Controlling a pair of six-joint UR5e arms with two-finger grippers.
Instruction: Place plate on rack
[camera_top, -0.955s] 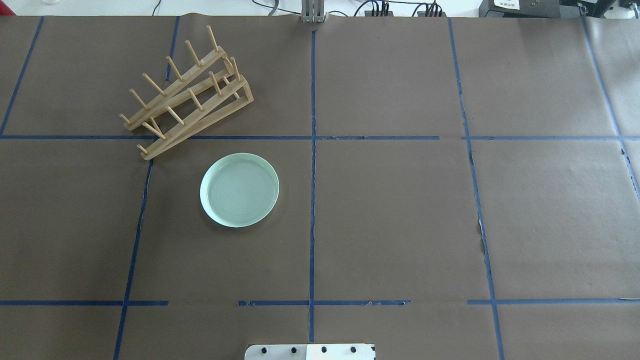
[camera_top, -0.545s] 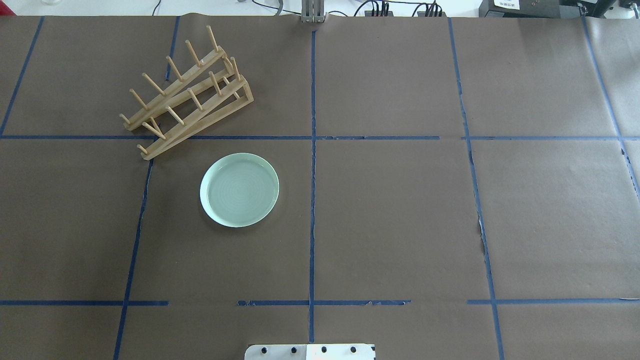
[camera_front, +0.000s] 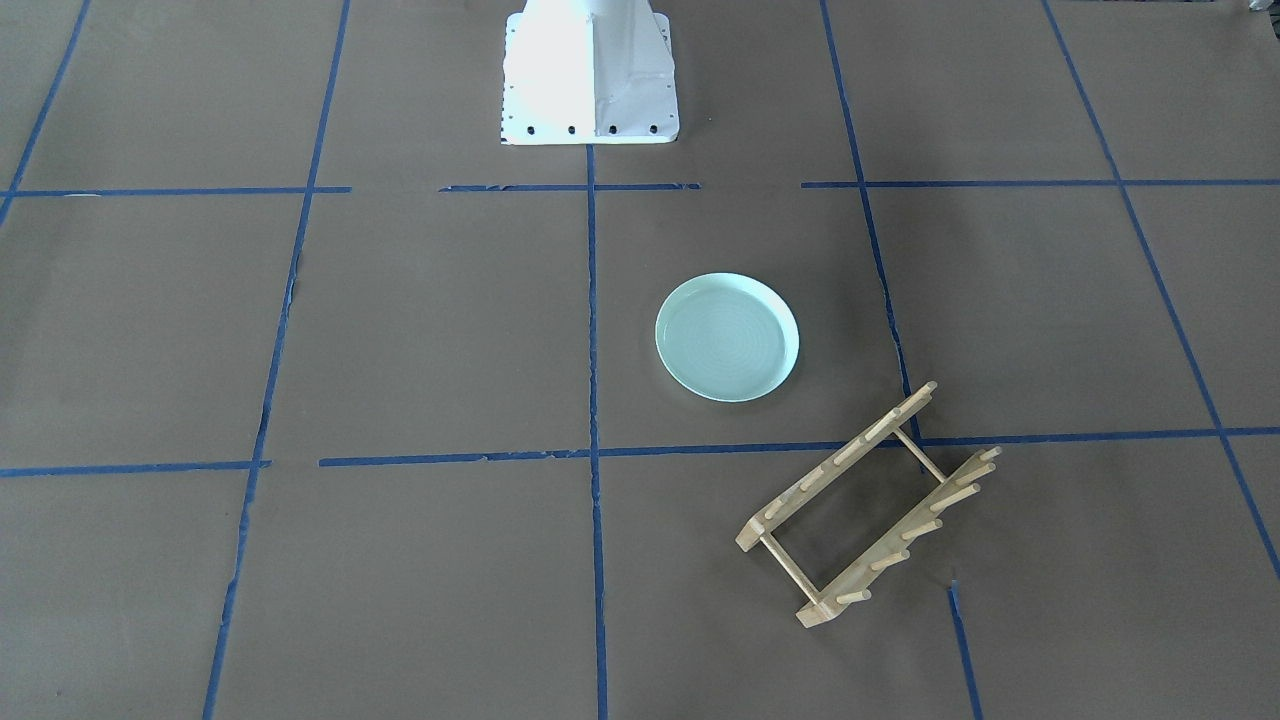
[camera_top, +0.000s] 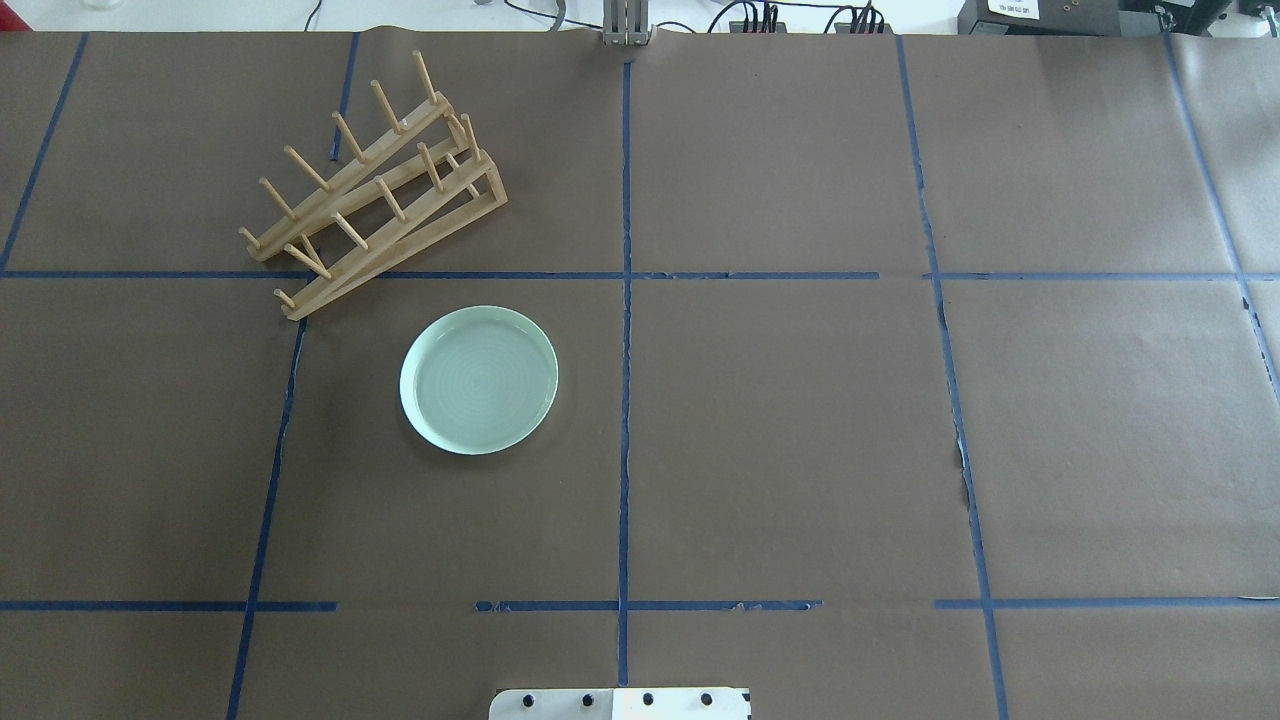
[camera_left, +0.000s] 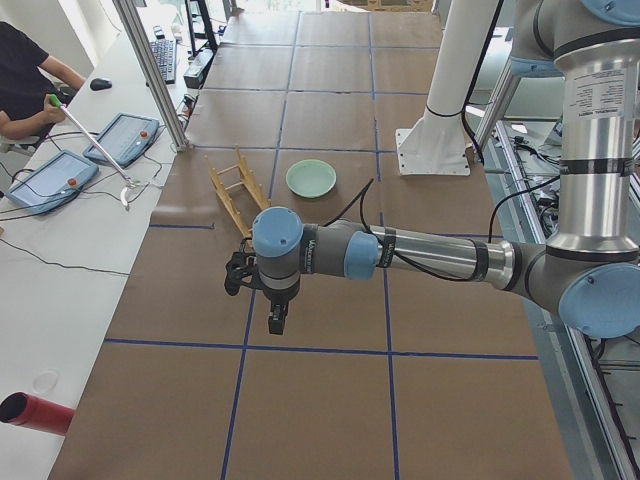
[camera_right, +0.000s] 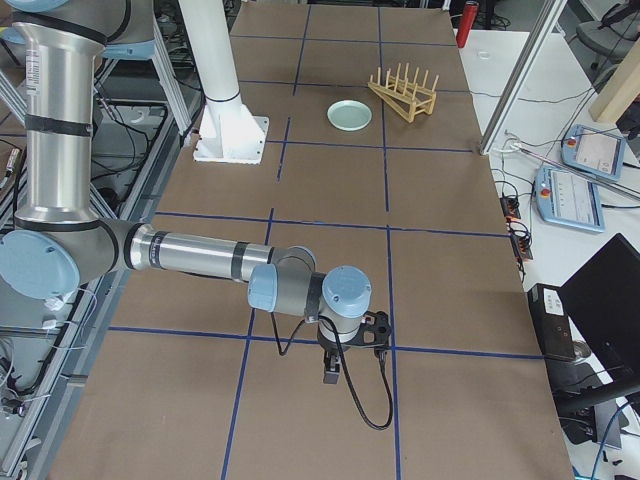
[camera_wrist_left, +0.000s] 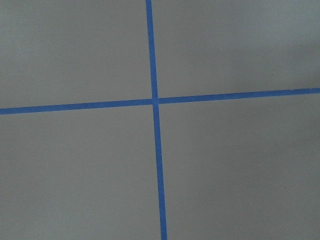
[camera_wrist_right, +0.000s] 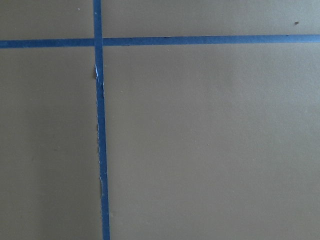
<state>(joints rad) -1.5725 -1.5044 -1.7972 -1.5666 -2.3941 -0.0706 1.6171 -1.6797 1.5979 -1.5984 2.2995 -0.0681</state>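
Observation:
The pale mint-green plate (camera_top: 479, 379) lies flat on the brown paper table, left of the centre line; it also shows in the front-facing view (camera_front: 727, 337), the left view (camera_left: 311, 178) and the right view (camera_right: 350, 115). The light-wood rack (camera_top: 375, 190) stands just beyond it, skewed, pegs up; it also shows in the front-facing view (camera_front: 868, 505). My left gripper (camera_left: 276, 321) hangs over the table's left end, far from the plate. My right gripper (camera_right: 332, 373) hangs over the right end. Neither shows in the overhead or front-facing views, so I cannot tell whether they are open.
Blue tape lines grid the brown paper. The white robot base (camera_front: 588, 75) stands at the near middle edge. An operator (camera_left: 25, 80) sits with teach pendants (camera_left: 122, 138) beyond the far edge. A red cylinder (camera_left: 38, 413) stands on that side bench.

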